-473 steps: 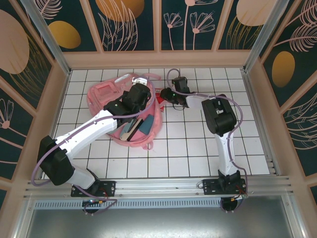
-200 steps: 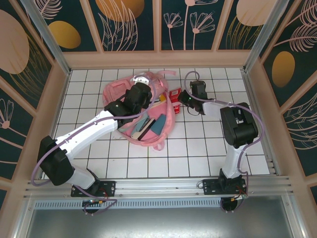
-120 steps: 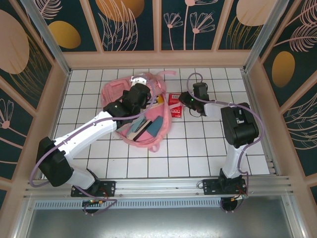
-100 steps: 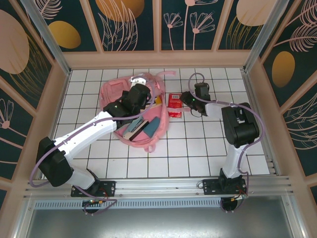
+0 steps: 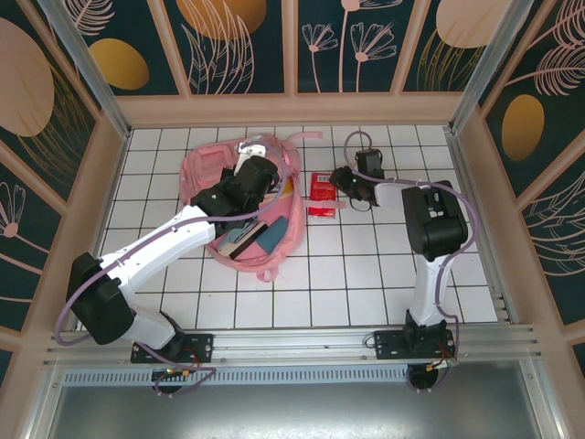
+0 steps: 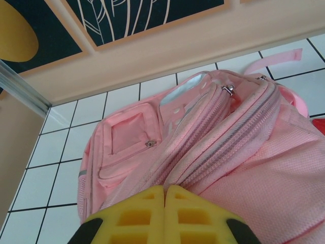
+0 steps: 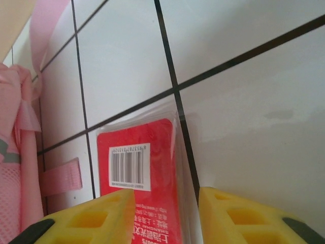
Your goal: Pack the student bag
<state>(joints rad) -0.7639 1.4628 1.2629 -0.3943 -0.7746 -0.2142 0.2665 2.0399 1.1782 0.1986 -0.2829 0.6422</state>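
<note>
Soft student bag [image 6: 244, 152] likely sags; grip its zip rim, where left gripper [image 6: 164, 195] clenches fabric; right gripper [image 7: 166, 194] gapes around red packet [image 7: 132, 168] beside it

red packet [image 7: 157, 173]: lower end cut off, print unreadable | student bag [image 6: 244, 168]: left side cropped

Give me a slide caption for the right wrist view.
Open right gripper aimed at a red barcoded packet on white tiles beside the student bag.
</note>
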